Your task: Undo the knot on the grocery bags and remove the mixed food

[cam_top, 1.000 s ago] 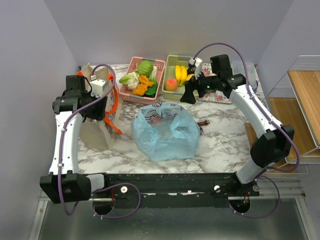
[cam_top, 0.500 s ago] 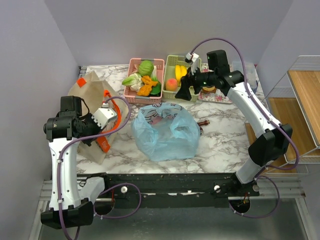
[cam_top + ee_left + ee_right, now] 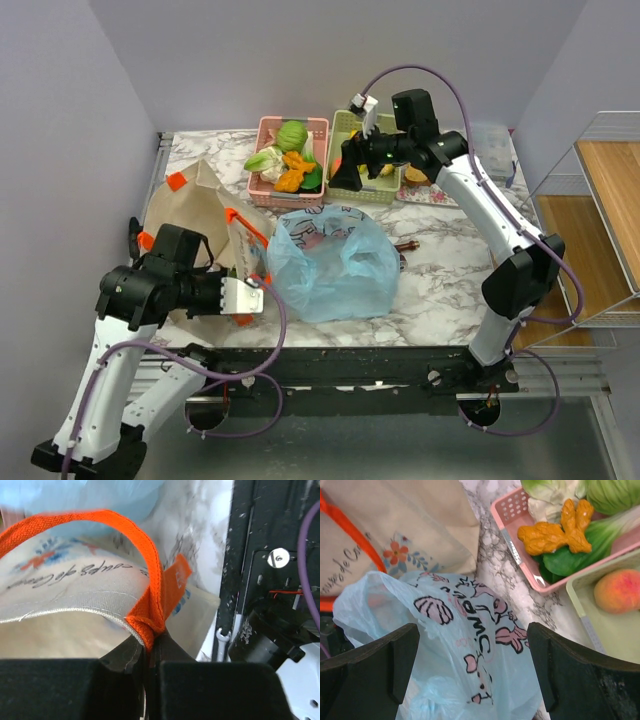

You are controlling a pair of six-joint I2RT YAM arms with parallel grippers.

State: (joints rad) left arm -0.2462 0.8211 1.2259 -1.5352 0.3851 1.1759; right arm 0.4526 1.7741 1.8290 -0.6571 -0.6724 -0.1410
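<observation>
On the marble table [image 3: 440, 290], the blue bag [image 3: 330, 265] lies under the right gripper [image 3: 470, 665], whose fingers [image 3: 370, 665] stand apart and empty. The bag's mouth gapes, no knot showing, so untying looks done. Cabbage [image 3: 292, 135], orange pieces [image 3: 560, 530] and a peach [image 3: 617, 590] sit in baskets [image 3: 268, 122] beside that gripper; anything left inside is hidden. The left gripper [image 3: 147, 652] is clamped on the orange strap [image 3: 145, 555] of the tote [image 3: 195, 210].

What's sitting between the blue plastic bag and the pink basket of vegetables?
Nothing: only a bare strip of marble tabletop separates the blue bag from the pink basket. The right wrist view shows it most clearly.
</observation>
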